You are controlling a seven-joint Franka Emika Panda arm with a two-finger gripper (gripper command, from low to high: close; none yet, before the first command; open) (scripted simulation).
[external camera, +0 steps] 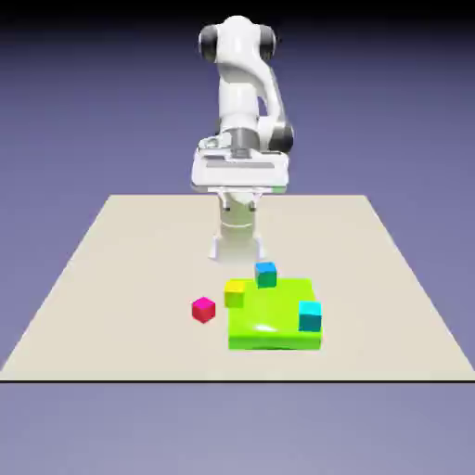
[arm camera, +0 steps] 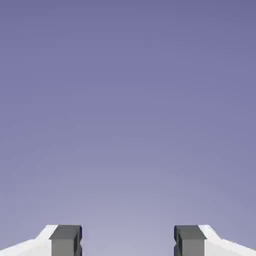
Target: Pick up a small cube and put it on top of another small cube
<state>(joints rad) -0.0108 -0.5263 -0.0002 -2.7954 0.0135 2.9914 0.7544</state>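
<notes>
The small magenta-pink cube (external camera: 204, 309) rests on the table, just off the left side of a large lime-green block (external camera: 274, 327). A yellow cube (external camera: 236, 293) sits at that block's far left corner and a blue cube (external camera: 266, 274) at its far edge. My gripper (external camera: 239, 198) hangs high above the table's far part, well behind all the cubes and touching none. In the hand view the gripper (arm camera: 128, 241) is open: its two grey fingertips (arm camera: 66, 240) stand wide apart, with only the plain backdrop between them and no cube in sight.
A teal cube (external camera: 310, 316) shows at the right side of the lime-green block. The robot's base (external camera: 237, 243) stands behind the cubes. The beige table (external camera: 121, 278) ends just in front of the block.
</notes>
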